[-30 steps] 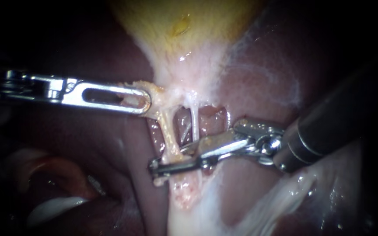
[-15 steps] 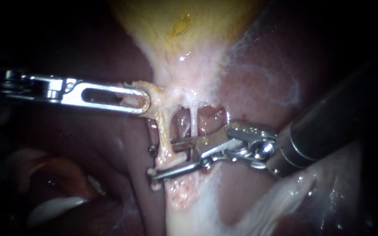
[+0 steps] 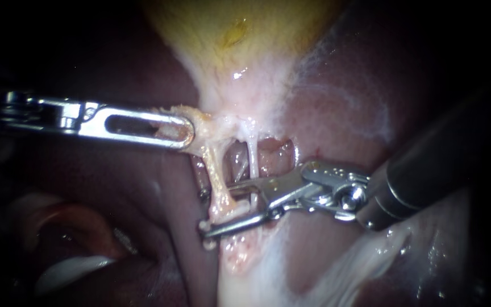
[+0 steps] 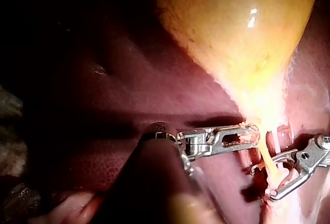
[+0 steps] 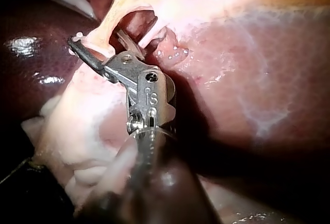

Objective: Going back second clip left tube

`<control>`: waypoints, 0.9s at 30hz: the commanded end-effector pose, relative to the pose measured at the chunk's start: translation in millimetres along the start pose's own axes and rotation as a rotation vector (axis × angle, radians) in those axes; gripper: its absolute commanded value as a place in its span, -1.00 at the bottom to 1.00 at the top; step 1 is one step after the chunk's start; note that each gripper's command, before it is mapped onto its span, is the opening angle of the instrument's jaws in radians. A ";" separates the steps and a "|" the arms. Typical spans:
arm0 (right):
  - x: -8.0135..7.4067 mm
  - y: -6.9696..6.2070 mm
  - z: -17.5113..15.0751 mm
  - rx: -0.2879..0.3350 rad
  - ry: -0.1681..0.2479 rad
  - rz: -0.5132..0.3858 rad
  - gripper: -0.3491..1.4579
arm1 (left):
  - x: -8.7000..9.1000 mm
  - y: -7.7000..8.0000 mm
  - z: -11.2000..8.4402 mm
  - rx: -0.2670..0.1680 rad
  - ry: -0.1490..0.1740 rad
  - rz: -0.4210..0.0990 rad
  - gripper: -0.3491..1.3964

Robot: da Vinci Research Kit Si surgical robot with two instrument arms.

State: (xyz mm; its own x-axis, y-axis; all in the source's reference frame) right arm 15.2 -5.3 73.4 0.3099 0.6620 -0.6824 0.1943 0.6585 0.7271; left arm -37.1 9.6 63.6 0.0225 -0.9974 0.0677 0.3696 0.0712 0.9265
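Note:
In the endoscope view the yellow gallbladder (image 3: 240,40) narrows to a pale neck from which two tubes run down. My left instrument (image 3: 190,132) comes in from the left with its slotted jaws shut on tissue at the neck, pulling it leftward. The thicker, yellowish left tube (image 3: 216,170) passes between the open jaws of my right instrument (image 3: 204,211), one jaw on each side of it. The thin white right tube (image 3: 252,154) stands just beside it. A pale clip shows across the left tube at my right instrument's jaws. The left wrist view shows both instruments, left (image 4: 248,132) and right (image 4: 263,183).
Dark red liver (image 3: 336,113) surrounds the site. A broad pale band of tissue (image 3: 257,267) runs down below the jaws. In the right wrist view my right instrument (image 5: 95,37) reaches into the window between the tubes, over pale tissue (image 5: 82,116).
My right instrument's jaws, pressed together on the left tube a second ago, have opened and drawn back slightly to the right. The left instrument has held still.

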 end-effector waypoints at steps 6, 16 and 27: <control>-0.1 -0.4 -0.4 0.003 -0.002 -0.037 -0.06 | 0.0 0.0 0.0 0.000 0.000 0.000 -1.00; -0.2 -1.0 -1.1 0.017 -0.006 -0.072 -0.06 | 0.1 0.1 0.0 0.000 0.000 0.001 -1.00; -0.6 0.1 -3.0 -0.050 0.003 -0.164 -0.06 | 0.1 0.1 0.0 0.000 0.000 0.001 -1.00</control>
State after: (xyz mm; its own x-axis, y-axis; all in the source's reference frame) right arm 11.9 -4.5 73.7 0.2728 0.5388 -0.7971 0.1947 0.7804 0.5942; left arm -37.1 9.5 63.7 0.0227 -0.9974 0.0685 0.3696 0.0721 0.9264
